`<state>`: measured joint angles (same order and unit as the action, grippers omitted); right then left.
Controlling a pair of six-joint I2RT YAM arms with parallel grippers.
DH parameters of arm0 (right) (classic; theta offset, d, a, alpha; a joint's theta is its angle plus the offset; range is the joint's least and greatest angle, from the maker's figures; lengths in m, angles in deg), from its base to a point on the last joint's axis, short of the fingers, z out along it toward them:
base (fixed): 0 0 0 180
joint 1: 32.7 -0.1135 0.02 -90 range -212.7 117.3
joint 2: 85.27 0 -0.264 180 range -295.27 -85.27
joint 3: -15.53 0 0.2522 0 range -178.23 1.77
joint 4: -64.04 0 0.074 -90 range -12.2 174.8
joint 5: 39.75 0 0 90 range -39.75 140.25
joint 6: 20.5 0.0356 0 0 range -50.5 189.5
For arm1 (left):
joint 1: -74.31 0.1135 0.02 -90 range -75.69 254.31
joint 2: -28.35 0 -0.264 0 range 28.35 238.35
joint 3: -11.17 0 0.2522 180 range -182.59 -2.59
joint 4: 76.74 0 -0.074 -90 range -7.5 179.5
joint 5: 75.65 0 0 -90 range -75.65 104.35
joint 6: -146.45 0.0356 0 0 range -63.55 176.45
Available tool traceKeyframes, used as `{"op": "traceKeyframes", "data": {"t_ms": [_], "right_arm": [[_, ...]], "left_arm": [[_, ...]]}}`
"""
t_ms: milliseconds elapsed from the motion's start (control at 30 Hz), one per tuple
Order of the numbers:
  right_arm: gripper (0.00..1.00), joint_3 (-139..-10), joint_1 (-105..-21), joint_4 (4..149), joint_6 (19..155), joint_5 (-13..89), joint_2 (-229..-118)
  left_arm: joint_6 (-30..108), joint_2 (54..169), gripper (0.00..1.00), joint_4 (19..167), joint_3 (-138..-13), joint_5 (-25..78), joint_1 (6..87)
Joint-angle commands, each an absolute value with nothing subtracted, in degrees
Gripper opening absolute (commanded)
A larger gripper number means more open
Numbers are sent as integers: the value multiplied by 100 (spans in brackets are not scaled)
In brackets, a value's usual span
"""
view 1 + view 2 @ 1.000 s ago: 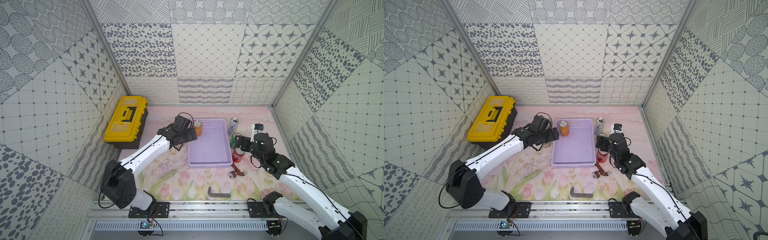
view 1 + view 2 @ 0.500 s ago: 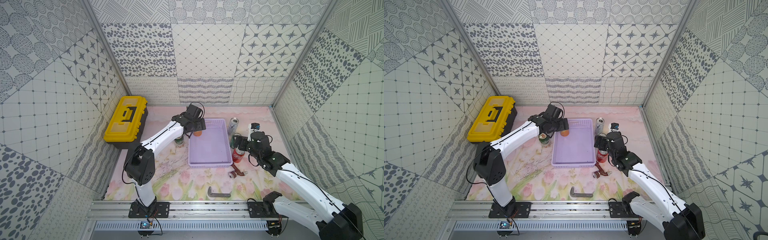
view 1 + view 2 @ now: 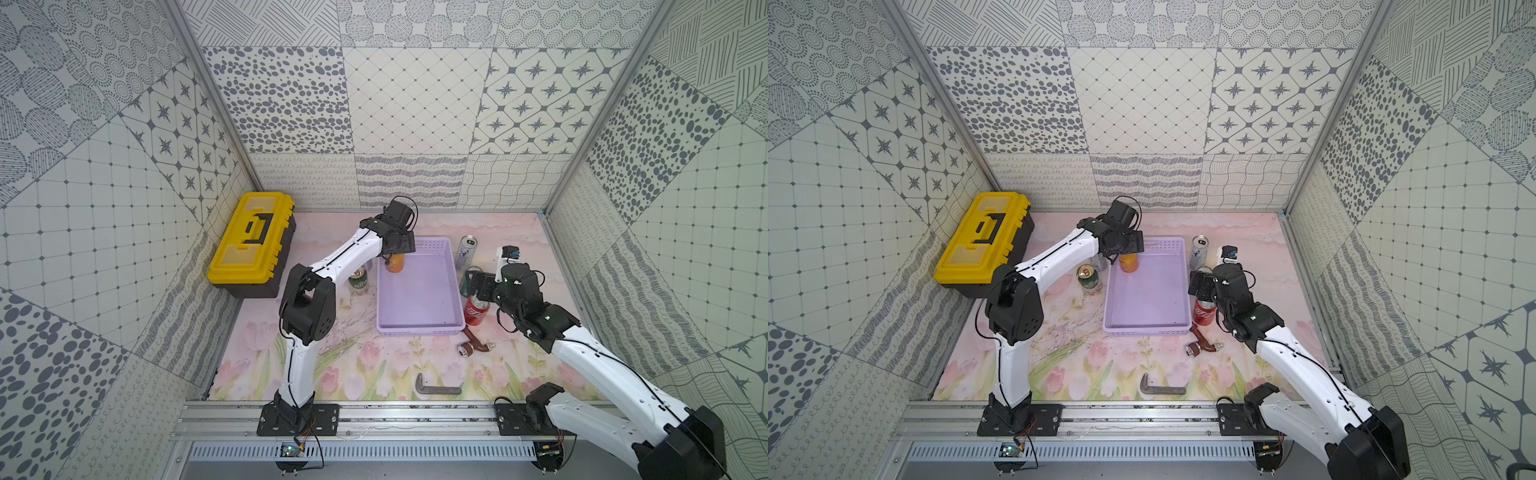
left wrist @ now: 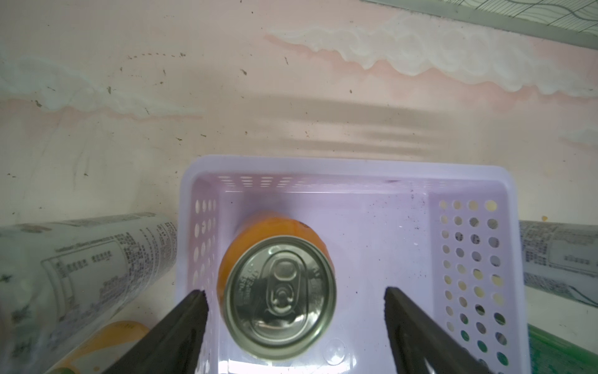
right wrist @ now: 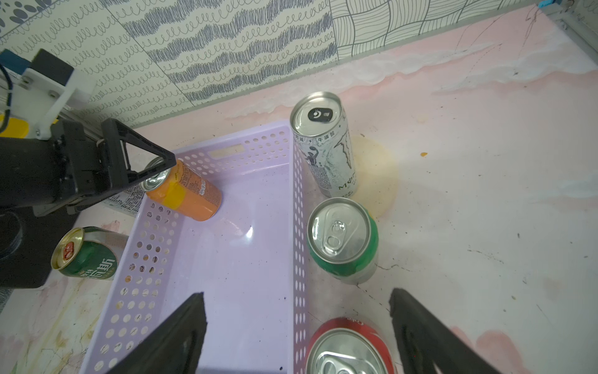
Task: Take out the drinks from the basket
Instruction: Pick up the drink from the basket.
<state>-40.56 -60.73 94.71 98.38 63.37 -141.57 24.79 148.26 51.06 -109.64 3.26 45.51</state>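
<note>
Left hand (image 4: 293,291), jaws wide, straddles orange can (image 4: 280,298) in basket (image 4: 356,165).

Red can (image 5: 348,351) half off-frame
</note>
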Motion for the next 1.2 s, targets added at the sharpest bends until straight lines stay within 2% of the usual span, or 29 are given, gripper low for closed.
{"op": "traceKeyframes", "data": {"t_ms": [0,333,633,800,1167], "right_arm": [[93,-4220,-6060,9281,9723,6397,-14110],[92,-4233,-6060,9284,9705,6405,-14117],[93,-4234,-6059,9292,9696,6440,-14134],[93,-4235,-6062,9289,9701,6456,-14153],[93,-4236,-6064,9259,9714,6466,-14183]], "left_arm": [[2599,15053,88,4718,-11181,401,4636],[2656,15484,82,4479,-11551,303,4635],[2639,15427,69,4500,-11562,441,4644],[2630,15167,64,4541,-11562,508,4619],[2723,14186,62,4583,-11343,463,4375]]}}
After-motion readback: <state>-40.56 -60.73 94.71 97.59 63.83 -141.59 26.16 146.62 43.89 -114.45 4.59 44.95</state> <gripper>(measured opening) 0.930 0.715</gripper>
